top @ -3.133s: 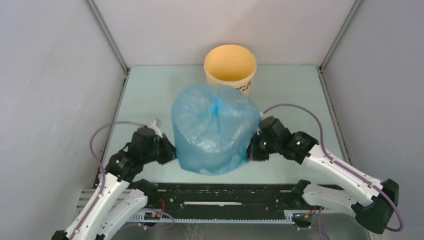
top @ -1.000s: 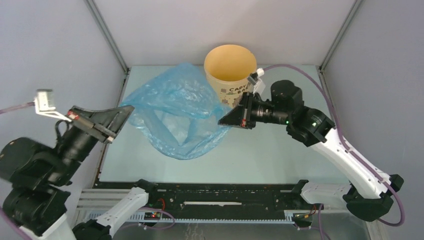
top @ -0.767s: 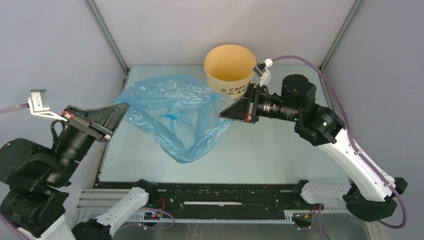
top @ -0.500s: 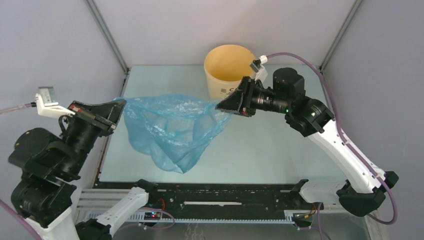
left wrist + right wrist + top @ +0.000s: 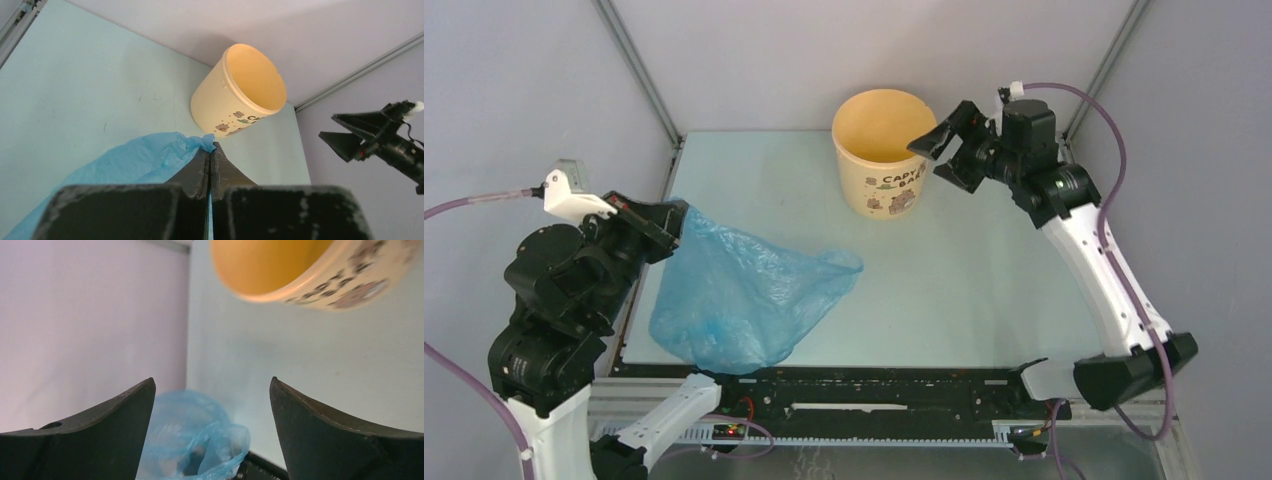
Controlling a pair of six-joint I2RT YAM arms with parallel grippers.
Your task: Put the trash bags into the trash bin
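Observation:
The light-blue trash bag (image 5: 744, 300) lies slumped on the table's left front, one corner lifted. My left gripper (image 5: 679, 215) is shut on that corner; the left wrist view shows the film (image 5: 145, 160) pinched at the closed tips (image 5: 210, 147). The pale yellow trash bin (image 5: 886, 190) stands upright at the back centre, nothing showing inside it (image 5: 210, 105). My right gripper (image 5: 939, 160) hovers open beside the bin's right rim, holding nothing. In the right wrist view its fingers (image 5: 212, 380) stand wide apart, with the bag (image 5: 200, 435) far below and the bin (image 5: 300, 270) at the top.
Grey enclosure walls and metal corner posts (image 5: 639, 75) surround the pale green table (image 5: 984, 290). The black rail (image 5: 864, 390) of the arm bases runs along the near edge. The right gripper (image 5: 327, 126) shows at the right of the left wrist view.
The right gripper opened, let go of the bag and swung back beside the bin. The bag, stretched between both grippers before, dropped onto the table, still hanging from the left gripper.

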